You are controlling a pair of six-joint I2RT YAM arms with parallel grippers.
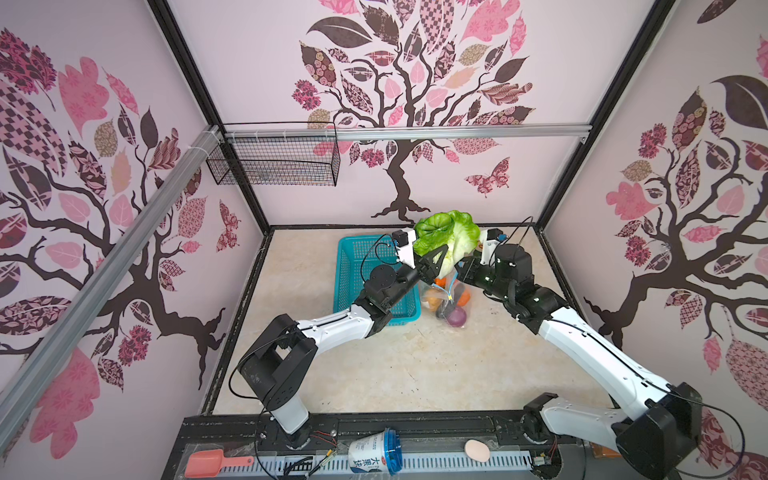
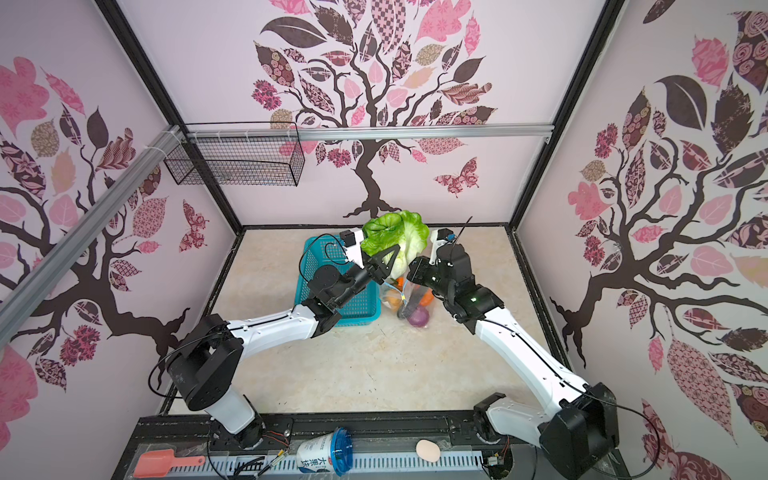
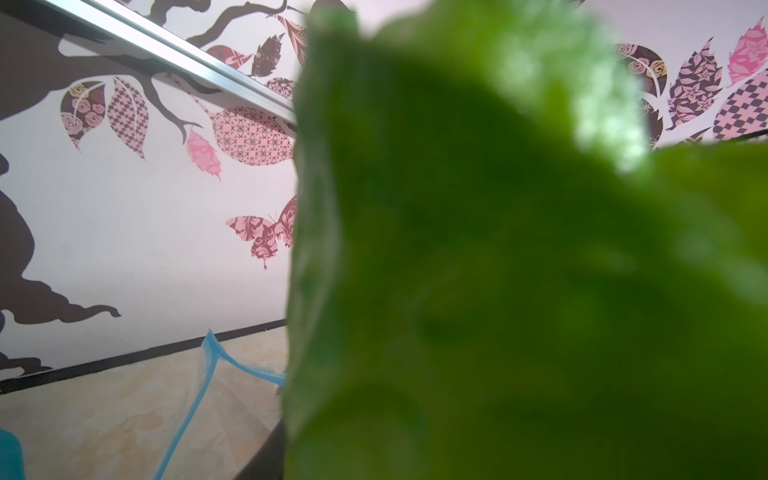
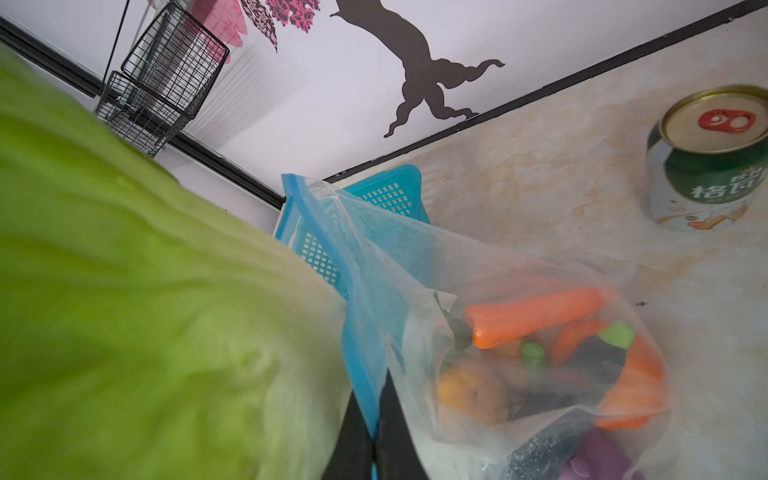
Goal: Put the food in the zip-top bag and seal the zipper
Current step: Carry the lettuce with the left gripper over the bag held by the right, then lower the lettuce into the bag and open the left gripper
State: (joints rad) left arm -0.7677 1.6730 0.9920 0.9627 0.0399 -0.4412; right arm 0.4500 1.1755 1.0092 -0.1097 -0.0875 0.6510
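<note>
Loading step: the left claw (image 1: 437,258) clamps the cabbage (image 1: 446,230) just above the bag (image 4: 478,266), which sits on the table (image 1: 415,365) beside the basket (image 1: 353,249). The right claw (image 4: 374,415) pinches the zipper (image 4: 320,241), holding the mouth up. Next, the cabbage probably needs lowering through a wide mouth.

2 top views high at the front, facing down over the whole surface (image 1: 415,365), both wrist views close up, sharing the cabbage (image 3: 498,291) and zipper (image 3: 210,349)
</note>
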